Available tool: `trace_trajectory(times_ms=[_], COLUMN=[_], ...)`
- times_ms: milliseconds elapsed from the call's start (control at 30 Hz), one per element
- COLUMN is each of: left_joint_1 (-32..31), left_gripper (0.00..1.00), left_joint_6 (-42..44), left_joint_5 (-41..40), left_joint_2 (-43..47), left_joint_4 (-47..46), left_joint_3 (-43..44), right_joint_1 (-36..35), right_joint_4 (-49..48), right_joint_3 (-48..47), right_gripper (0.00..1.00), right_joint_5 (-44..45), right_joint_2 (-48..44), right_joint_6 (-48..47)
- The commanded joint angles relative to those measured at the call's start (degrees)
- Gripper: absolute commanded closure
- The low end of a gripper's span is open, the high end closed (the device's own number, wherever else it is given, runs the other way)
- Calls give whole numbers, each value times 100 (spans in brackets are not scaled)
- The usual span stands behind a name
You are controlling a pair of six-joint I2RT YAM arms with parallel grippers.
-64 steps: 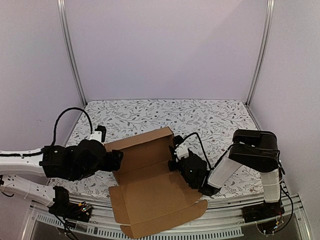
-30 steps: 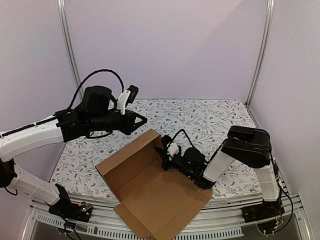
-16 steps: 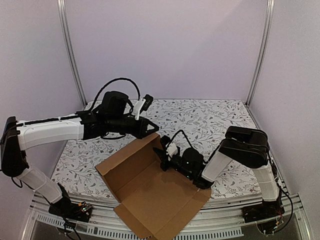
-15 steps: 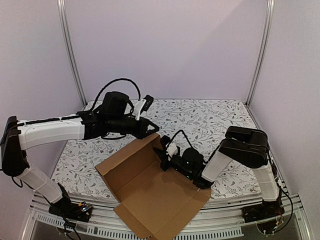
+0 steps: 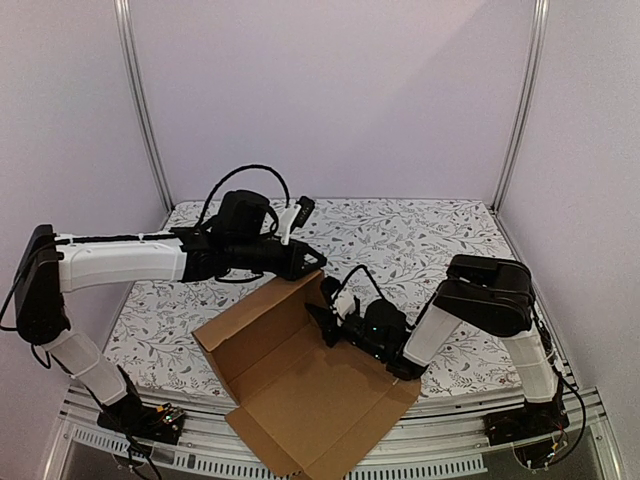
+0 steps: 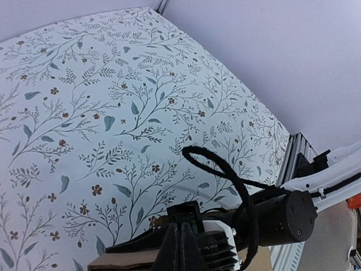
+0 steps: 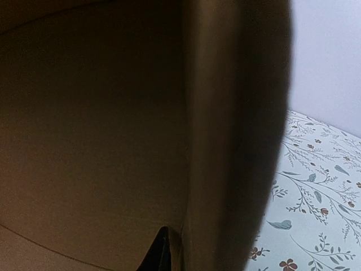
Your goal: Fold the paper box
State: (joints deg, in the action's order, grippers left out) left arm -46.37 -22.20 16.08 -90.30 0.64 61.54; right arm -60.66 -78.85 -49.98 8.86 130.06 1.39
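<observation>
The paper box [image 5: 300,385] lies unfolded in the lower middle of the top view. Most of the brown sheet is flat on the floral-print table cover [image 5: 430,235]. Its near corner juts past the table's front edge. One long panel at the sheet's upper left stands up from the rest, its top corner near the frame's middle.

The right gripper [image 5: 322,318] sits against the right-hand end of that raised panel. Its fingers are small and dark there, so I cannot tell how far apart the jaws stand or whether they pinch the cardboard. The right wrist view does not help. Dim, blurred cardboard [image 7: 90,141] fills nearly all of it, with only a sliver of one black finger [image 7: 163,251] at the bottom edge. A strip of table cover [image 7: 316,214] shows at the lower right.

The left gripper [image 5: 319,261] hangs at the panel's top corner, and whether it touches the corner is unclear. In the left wrist view its fingers [image 6: 181,237] are pressed together with nothing between them. A thin cardboard edge [image 6: 124,261] is cut off by the bottom of that frame. The right arm's black wrist [image 6: 282,217] and a looping black cable [image 6: 223,166] hide the panel behind them.
</observation>
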Motion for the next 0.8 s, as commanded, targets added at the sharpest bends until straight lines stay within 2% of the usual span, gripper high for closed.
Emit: trace_trajectory(times_ms=[0, 333, 467, 533, 767], left_joint_1=[-25, -70, -83, -89, -171], left_gripper=[100, 100, 100, 100, 100], left_joint_6=[-67, -109, -155, -188, -438], left_joint_5=[-107, -148, -157, -160, -270], left_joint_2=[-256, -236, -206, -180, -57], left_joint_4=[426, 476, 489, 503, 550], left_joint_3=[-145, -64, -48, -38, -28], right_joint_1=[14, 15, 13, 13, 10], right_joint_4=[-171, -173, -166, -170, -168], right_joint_3=[130, 234, 251, 236, 194], right_gripper=[81, 77, 89, 100, 100], right_joint_5=[19, 221, 289, 290, 229], right_joint_2=[141, -153, -187, -168, -128], right_joint_6=[84, 22, 11, 4, 11])
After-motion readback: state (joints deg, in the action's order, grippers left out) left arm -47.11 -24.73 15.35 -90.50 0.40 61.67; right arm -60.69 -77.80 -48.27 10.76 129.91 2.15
